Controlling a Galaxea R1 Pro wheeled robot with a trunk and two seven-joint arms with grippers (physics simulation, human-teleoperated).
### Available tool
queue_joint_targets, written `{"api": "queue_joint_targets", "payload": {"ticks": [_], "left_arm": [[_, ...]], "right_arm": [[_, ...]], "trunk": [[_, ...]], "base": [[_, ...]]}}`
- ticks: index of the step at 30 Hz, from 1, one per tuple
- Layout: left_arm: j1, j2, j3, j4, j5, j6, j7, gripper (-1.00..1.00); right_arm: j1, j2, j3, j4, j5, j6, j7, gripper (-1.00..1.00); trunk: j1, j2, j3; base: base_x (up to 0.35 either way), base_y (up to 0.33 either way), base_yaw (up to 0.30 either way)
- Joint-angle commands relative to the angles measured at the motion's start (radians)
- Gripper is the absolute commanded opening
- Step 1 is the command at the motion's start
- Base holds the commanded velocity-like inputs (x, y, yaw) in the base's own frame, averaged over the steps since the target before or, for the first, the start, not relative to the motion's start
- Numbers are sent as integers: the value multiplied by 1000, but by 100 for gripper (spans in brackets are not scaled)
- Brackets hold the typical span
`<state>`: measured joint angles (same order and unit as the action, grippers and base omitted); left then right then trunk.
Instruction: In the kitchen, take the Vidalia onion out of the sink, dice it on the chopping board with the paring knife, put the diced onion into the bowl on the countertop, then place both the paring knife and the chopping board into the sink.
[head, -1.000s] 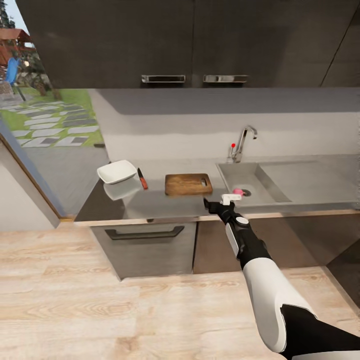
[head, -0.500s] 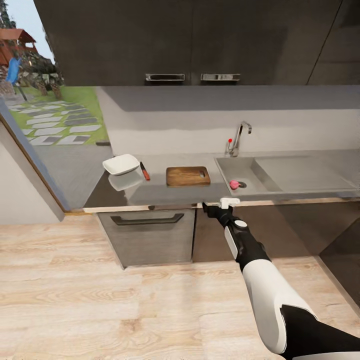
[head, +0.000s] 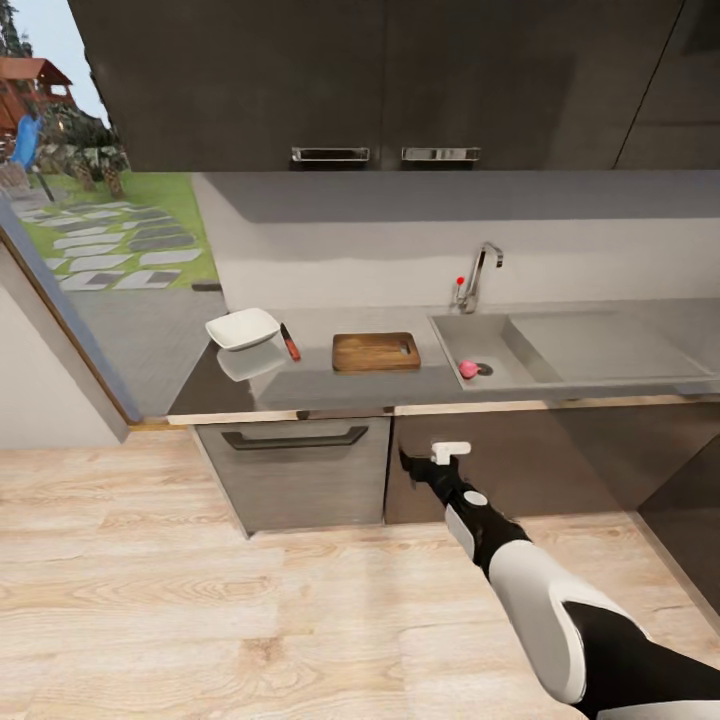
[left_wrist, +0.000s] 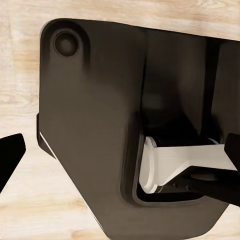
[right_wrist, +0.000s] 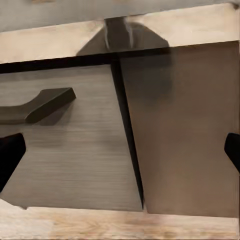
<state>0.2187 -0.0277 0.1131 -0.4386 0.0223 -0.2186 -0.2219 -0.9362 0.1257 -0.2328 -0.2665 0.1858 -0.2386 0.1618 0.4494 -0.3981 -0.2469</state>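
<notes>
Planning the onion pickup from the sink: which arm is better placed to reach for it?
Probably the right. The right gripper is extended toward the cabinets below the sink, where the onion lies. The left wrist view faces the robot's body and floor.

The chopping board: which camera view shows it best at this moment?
The head view shows it best: the chopping board lies flat on the countertop, between the paring knife and the sink. The right wrist view faces the cabinet fronts under the counter; the left wrist view looks at the robot's own dark body over the floor.
</notes>
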Motion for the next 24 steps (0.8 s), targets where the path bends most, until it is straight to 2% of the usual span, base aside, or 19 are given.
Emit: {"api": "queue_joint_targets", "payload": {"ticks": [1, 7, 9, 12, 16, 17, 22, 24], "left_arm": [[1, -1, 8, -2, 2, 1, -10, 100], [0, -1, 9, -3, 2, 1, -10, 100], [0, -1, 9, -3, 2, 1, -10, 100], [1, 0, 9, -3, 2, 1, -10, 100], [0, 0, 10, -4, 2, 2, -9, 100], [0, 0, 10, -4, 2, 3, -8, 100], [-1, 0, 10, -4, 3, 4, -6, 100], [-1, 0, 11, -4, 4, 4, -6, 100]], "right_arm": [[-1, -8, -8, 41, 9, -32, 5, 100], [-1, -49, -8, 200, 9, -144, 2, 100], [1, -59, -8, 217, 9, -157, 2, 100], [35, -75, -8, 236, 9, -174, 0, 100], [98, -87, -8, 243, 9, -193, 0, 100], [150, -90, -8, 244, 9, -227, -1, 100], [250, -97, -8, 246, 11, -336, -2, 100], [295, -110, -8, 247, 10, -377, -2, 100]], "trunk": [[1, -2, -2], [1, -2, -2], [1, -2, -2], [1, -2, -2], [1, -2, -2], [1, -2, -2], [1, -2, -2], [1, -2, -2]], "base": [[0, 0, 0], [0, 0, 0], [0, 0, 0], [0, 0, 0], [0, 0, 0], [0, 0, 0], [0, 0, 0], [0, 0, 0]]}}
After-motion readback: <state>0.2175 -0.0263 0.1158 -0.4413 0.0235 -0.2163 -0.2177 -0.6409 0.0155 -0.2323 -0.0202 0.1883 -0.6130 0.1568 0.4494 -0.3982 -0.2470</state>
